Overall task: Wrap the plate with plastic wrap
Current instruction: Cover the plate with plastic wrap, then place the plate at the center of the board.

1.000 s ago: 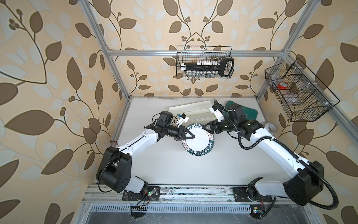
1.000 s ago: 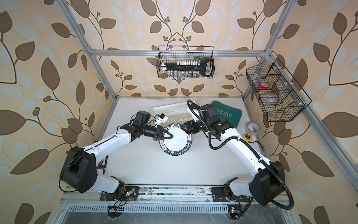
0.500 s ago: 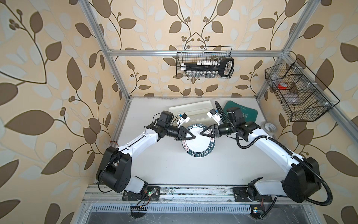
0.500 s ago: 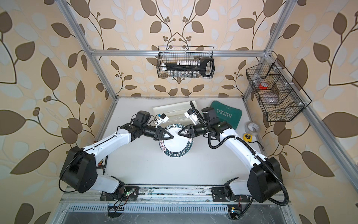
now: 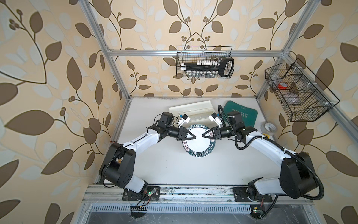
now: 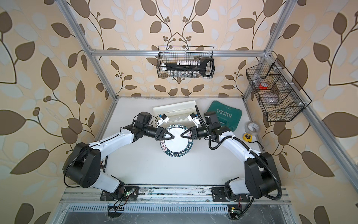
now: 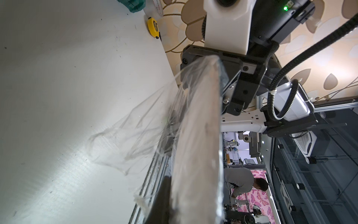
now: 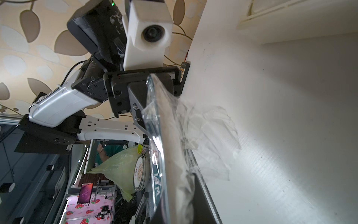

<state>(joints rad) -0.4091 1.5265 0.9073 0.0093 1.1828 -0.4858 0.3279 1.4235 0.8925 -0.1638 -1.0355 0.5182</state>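
- Beneath both pincers: white table [image 5: 164, 164], speckled in the wrist views.
- Beyond both pincers, towards the back wall: long white dispenser box [image 5: 190, 108], lying flat.
- Behind the right pincer's wrist: dark green case [image 6: 224, 116], lettered "EXPLOIT" in white, upside down in a top view.
- Between the two pincers: the plate [image 5: 198, 143], white centre, dark rim lettered "SHI HAO WEI" in white, with red patches; edge-on in both wrist views.
- Over the plate and hanging crumpled from its underside towards the table: the plastic wrap [image 7: 135, 135], clear and creased.
- Left pincer [image 5: 194, 137]: jaws closed on the plate at its rim, film lying over the rim there.
- Right pincer [image 5: 202, 135]: jaws closed on the opposite rim, tip facing the left pincer's tip, just apart.
- Well outboard of the right pincer, by the side wall: clear tape roll [image 5: 269, 128], print too small to read.
- Just beside that roll: yellow tape measure [image 6: 247, 137].
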